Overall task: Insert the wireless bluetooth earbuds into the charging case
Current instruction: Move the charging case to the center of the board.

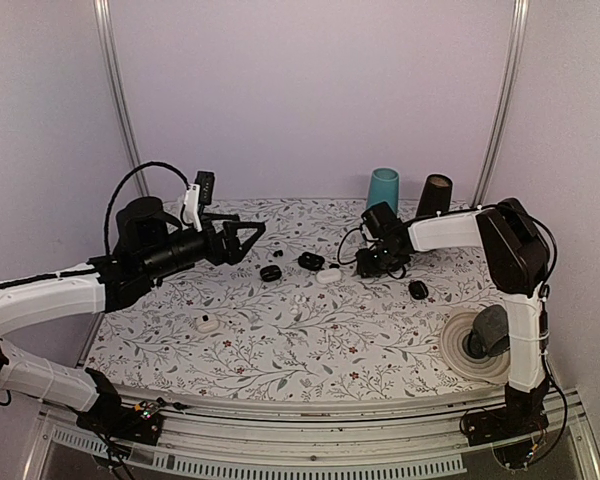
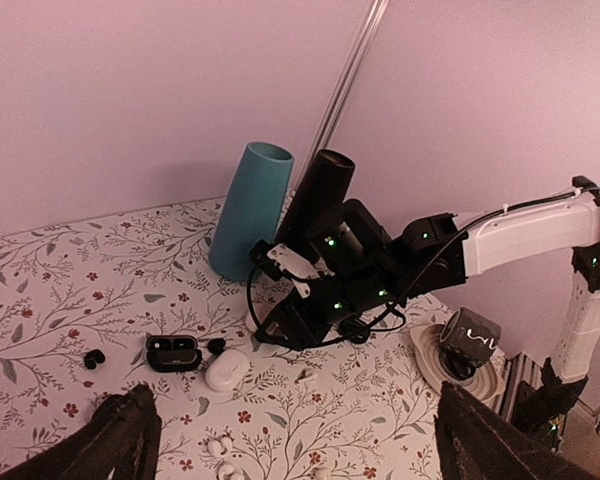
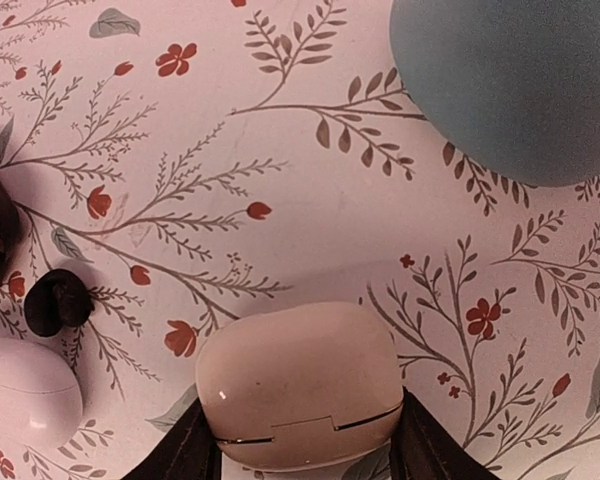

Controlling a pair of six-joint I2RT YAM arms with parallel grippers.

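Backing floral tbl: plain pinkish walls

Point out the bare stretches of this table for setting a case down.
Widest bare cloth: the near middle, between the small white item and the plate. Crowded: the far middle, from the open black case to the right gripper, with the teal cup behind.

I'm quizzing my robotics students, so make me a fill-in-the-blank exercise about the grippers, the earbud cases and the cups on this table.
1. The fingers of the right gripper flank a closed ___ case.
2. The left gripper hangs above the table with its jaws ___.
3. At the back, a ___ cup stands left of the dark cup.
Missing words: white, open, teal.
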